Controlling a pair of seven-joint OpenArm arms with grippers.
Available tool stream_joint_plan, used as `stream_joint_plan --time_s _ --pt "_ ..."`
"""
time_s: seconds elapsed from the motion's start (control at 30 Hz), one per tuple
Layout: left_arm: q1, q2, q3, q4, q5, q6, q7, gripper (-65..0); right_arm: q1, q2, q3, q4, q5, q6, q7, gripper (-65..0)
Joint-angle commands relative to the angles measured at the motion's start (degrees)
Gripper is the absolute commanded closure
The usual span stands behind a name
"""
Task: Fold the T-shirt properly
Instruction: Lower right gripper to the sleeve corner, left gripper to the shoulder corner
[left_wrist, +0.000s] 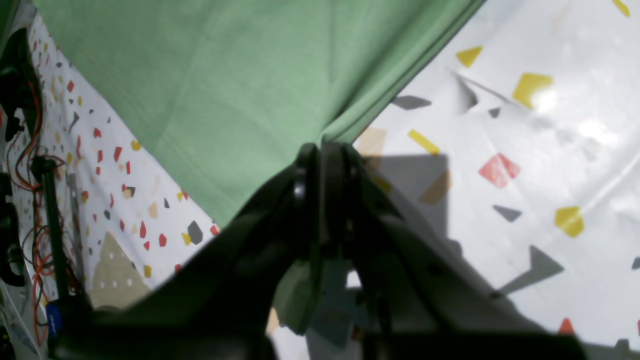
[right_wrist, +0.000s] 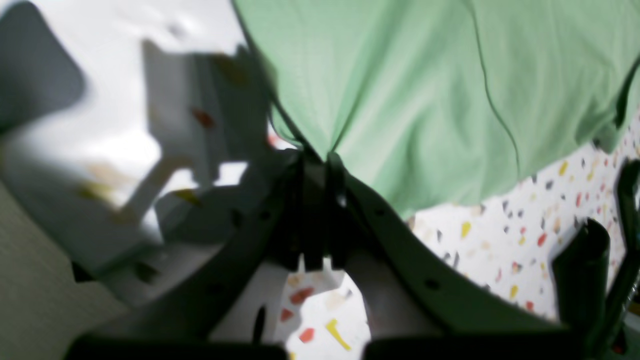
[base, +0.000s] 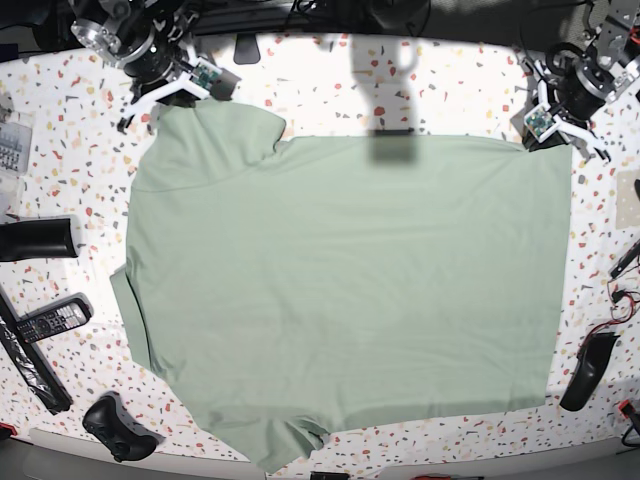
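Note:
The T-shirt (base: 350, 290), pale sage green, lies spread flat over most of the speckled table (base: 420, 75). Its sleeves are on the left side of the base view. My right gripper (base: 190, 95) is at the shirt's far left corner, by the upper sleeve. In the right wrist view this gripper (right_wrist: 320, 155) is shut, with green fabric (right_wrist: 410, 100) gathered into its jaws. My left gripper (base: 555, 130) is at the shirt's far right corner. In the left wrist view it (left_wrist: 324, 147) is shut on the hemmed edge of the fabric (left_wrist: 225, 90).
Along the table's left edge lie a black cylinder (base: 35, 240), a remote control (base: 45, 320), a long black strip (base: 30, 370) and a game controller (base: 120, 428). A black object (base: 585, 370) and loose wires (base: 625, 300) sit at the right edge.

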Motion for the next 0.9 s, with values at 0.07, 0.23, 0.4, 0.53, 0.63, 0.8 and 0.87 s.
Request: stream_joint_plan --time_s 0.07,0.23,0.4,0.53,0.63,0.8,0.87 --pt "0.2 -0.7 0.0 0.0 0.8 -0.1 2.6 0.0 1.1 0.7 0.3 1.0 7.2 -0.8 0.7 0.0" --pt "0.1 -0.7 0.0 0.0 0.8 4.8 2.5 0.0 4.8 0.7 0.3 1.0 11.4 -0.9 0.9 0.0" --pt "-0.1 -0.7 0.0 0.0 0.8 5.0 2.4 0.0 9.4 0.6 0.3 1.0 14.7 -0.9 -0.5 0.0" --pt "-1.5 -0.7 0.0 0.0 0.8 5.0 2.3 0.0 12.9 0.6 0.3 -0.1 19.6 -0.9 -0.9 0.0" --pt "-3.2 -0.7 0.0 0.0 0.8 5.0 2.3 0.0 15.8 0.6 0.3 -1.2 23.6 -0.9 -1.2 0.0" --pt "-6.3 -0.7 0.0 0.0 0.8 5.0 1.9 0.0 20.1 0.6 0.3 -3.2 26.4 -0.9 -2.1 0.0" --pt "-7.4 -0.7 0.0 0.0 0.8 5.0 1.5 0.0 21.6 0.5 0.3 -4.3 26.4 -0.9 -2.1 0.0"
